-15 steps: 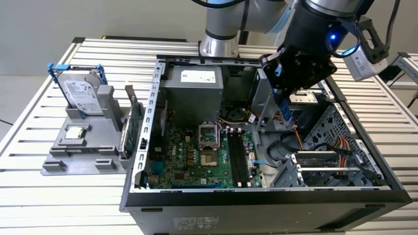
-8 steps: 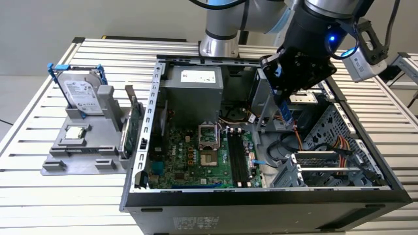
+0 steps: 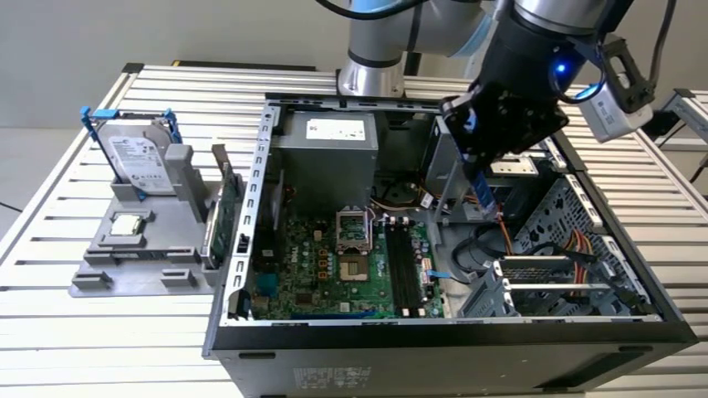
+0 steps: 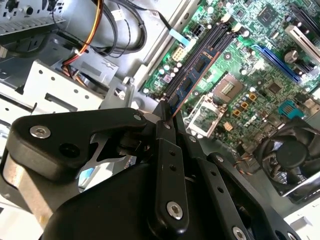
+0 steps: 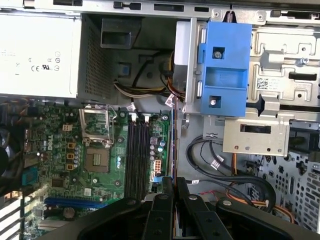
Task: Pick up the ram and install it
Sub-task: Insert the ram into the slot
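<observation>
The ram (image 3: pixel 483 197) is a thin bluish stick hanging edge-down from my gripper (image 3: pixel 477 168), whose fingers are shut on its upper end. It hovers inside the open computer case (image 3: pixel 264 249), above the motherboard's edge on the exterior view's right. The black memory slots (image 3: pixel 402 269) lie lower and further towards the exterior view's left, apart from the stick. In the second wrist view the ram (image 4: pixel 194 77) juts out from the gripper (image 4: pixel 167 113) over the slots (image 4: pixel 216 40). In the first wrist view the ram (image 5: pixel 172 145) appears edge-on beside the slots (image 5: pixel 137 150), leaving the gripper (image 5: pixel 172 184).
A grey holder (image 3: pixel 99 274) outside the case carries a hard drive (image 3: pixel 144 162), a square silver chip (image 3: pixel 128 222) and an upright green card (image 3: pixel 227 217). Inside are the power supply (image 3: pixel 327 141), a drive cage (image 3: pixel 575 282), loose cables (image 5: pixel 220 170) and a blue bracket (image 5: pixel 225 70).
</observation>
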`<state>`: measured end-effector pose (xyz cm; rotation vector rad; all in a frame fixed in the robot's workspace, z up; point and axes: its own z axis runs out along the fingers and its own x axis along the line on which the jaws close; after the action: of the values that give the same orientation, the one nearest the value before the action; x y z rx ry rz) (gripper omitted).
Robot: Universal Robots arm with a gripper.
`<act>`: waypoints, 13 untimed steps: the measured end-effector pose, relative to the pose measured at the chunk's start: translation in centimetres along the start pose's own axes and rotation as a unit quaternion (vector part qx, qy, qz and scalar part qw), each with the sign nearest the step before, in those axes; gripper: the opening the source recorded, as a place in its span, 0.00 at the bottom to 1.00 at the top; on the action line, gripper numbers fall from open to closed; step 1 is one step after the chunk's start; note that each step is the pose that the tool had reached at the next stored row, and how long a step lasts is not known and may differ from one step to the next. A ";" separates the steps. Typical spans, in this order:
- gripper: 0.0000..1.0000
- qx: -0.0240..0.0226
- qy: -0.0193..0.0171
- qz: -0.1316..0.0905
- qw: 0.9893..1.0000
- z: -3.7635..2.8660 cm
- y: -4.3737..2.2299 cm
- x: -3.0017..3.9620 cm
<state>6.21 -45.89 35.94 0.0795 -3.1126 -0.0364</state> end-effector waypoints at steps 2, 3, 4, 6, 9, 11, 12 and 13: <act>0.00 0.001 0.000 0.000 1.000 0.10 -0.01 0.00; 0.00 0.001 0.000 0.000 1.000 0.15 -0.01 0.00; 0.00 0.001 0.000 0.000 1.000 0.20 -0.01 0.00; 0.00 0.001 0.000 0.000 1.000 0.30 -0.01 0.02; 0.00 0.001 0.000 0.000 1.000 0.46 -0.01 0.06; 0.00 0.002 0.000 0.000 1.000 0.57 -0.01 0.09; 0.00 0.002 0.000 0.000 1.000 0.63 -0.01 0.10; 0.00 0.002 0.000 0.000 1.000 0.69 -0.01 0.11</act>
<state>6.08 -45.89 35.25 0.0794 -3.1131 -0.0293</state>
